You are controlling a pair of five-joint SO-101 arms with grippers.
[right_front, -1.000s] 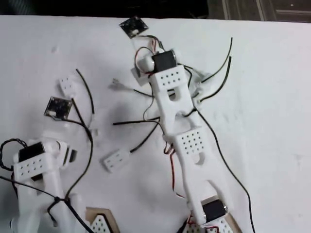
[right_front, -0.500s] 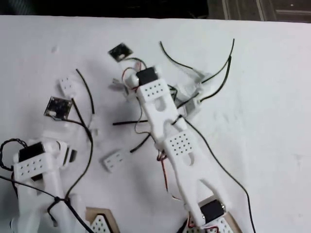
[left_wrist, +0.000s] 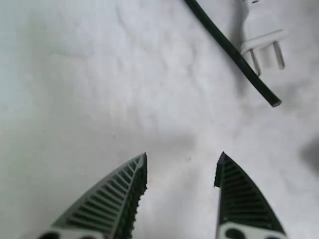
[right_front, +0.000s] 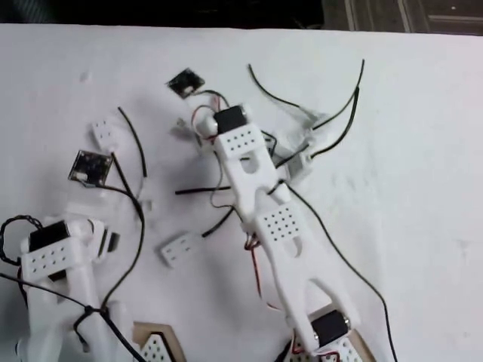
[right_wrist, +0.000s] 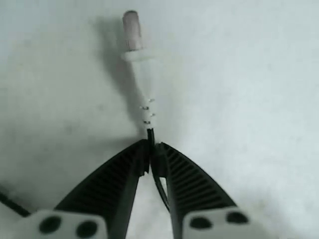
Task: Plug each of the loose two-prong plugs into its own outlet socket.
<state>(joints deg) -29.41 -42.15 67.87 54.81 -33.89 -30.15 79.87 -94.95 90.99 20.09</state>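
"Pinching the cord, is it, or the plug itself?"

"The cord. The right gripper [right_wrist: 151,147] has its fingers pressed together on the thin black cord [right_wrist: 149,133] just behind the white plug [right_wrist: 135,47]. The plug lies on the counter [right_wrist: 249,74], pointing away from the fingers."

"And the other arm?"

"The left gripper [left_wrist: 182,159] hovers over bare counter with its fingers spread and nothing between them. A second plug [left_wrist: 261,30] lies beyond them, prongs free, beside a loose wire end [left_wrist: 234,64]."

"Which step would you call it?"

"The pick-up of the first plug, I'd say. The grasp is made and nothing is inserted yet. From above, a socket block [right_front: 179,248] sits well apart from the right arm's tip, with another block [right_front: 106,134] over toward the left arm's side."

"And next?"

"Lift the plug, carry it to a block and line the prongs up with the slots. A hold on the cord probably gives poor control of the plug's angle. A fresh grip on the body may be needed, or the left gripper could steady the block."
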